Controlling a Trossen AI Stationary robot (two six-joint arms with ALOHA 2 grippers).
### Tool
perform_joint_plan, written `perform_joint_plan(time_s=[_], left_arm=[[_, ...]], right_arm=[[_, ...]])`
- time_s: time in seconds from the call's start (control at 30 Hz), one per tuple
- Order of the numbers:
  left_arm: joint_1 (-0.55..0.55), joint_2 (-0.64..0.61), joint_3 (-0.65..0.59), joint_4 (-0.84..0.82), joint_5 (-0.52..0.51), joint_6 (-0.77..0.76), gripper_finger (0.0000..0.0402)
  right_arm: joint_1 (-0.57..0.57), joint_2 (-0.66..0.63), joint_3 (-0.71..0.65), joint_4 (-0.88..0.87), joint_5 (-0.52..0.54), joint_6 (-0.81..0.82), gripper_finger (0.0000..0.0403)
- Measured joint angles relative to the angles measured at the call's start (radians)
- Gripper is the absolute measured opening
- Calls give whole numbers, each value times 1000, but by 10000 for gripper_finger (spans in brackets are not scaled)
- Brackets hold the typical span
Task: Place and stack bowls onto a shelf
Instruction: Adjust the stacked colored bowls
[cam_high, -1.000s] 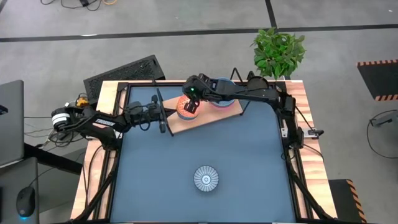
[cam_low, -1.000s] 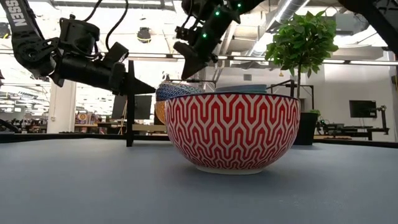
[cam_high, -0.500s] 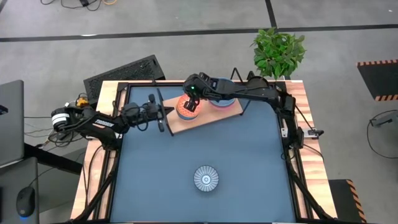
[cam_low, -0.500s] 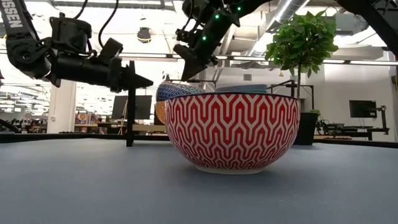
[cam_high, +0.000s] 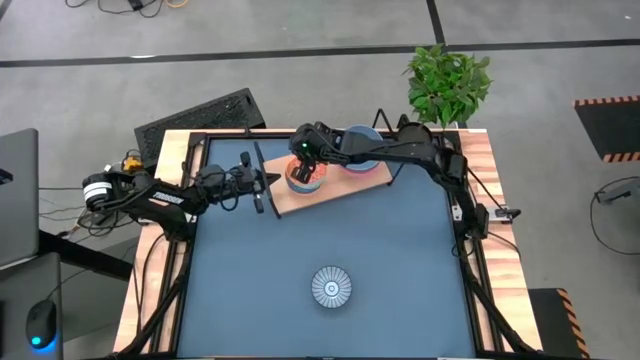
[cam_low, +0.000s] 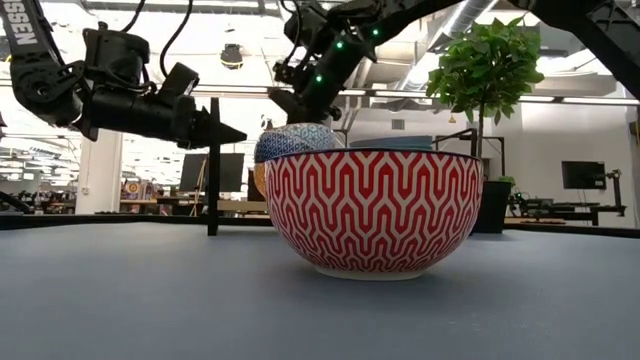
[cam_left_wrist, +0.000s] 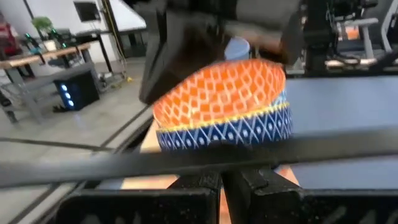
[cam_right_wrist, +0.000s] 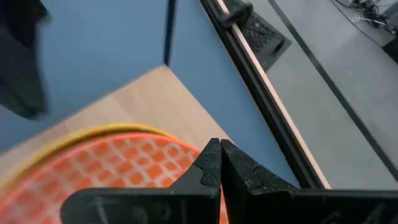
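The light-wood shelf (cam_high: 340, 192) lies at the far middle of the blue mat. On it sits an orange-patterned bowl (cam_high: 303, 177), tilted inside a blue-patterned, yellow-rimmed bowl (cam_left_wrist: 230, 132). A light blue bowl (cam_high: 360, 160) stands beside them. A red-and-white patterned bowl (cam_low: 373, 212) rests on its base on the mat near the front (cam_high: 331, 287). My right gripper (cam_right_wrist: 219, 158) is shut just over the orange bowl. My left gripper (cam_low: 240, 133) is shut and level beside the shelf's black wire post (cam_low: 213, 165). My left gripper lies level across the shelf's wire post (cam_left_wrist: 124, 165), coming from the table's left. I cannot tell whether it touches the wire. My right gripper points its shut fingertips down at the orange bowl's far-left part (cam_right_wrist: 155, 165). I cannot tell whether they touch it.
A potted plant (cam_high: 448, 85) stands behind the table's far right corner. A black perforated panel (cam_high: 200, 118) lies beyond the far left corner. A black frame (cam_high: 470, 230) borders the table. The blue mat (cam_high: 400, 250) stretches between the shelf and the front bowl.
My right gripper has moved a little lower over the orange bowl. In the low view the top of that bowl stack now stands higher and rounder. My left gripper has levelled out from a downward tilt beside the wire post.
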Motion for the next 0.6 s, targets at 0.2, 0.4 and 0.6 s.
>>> perform_joint_plan(time_s=[0.2,0.4,0.6], left_arm=[[0,0,0,-17,0,-2,0],[0,0,0,-19,-5,-5,0],[0,0,0,-19,-25,-4,0]], right_arm=[[2,-2,0,-2,-5,15,23],[22,-27,0,-39,36,25,23],[102,-92,6,-154,128,91,23]])
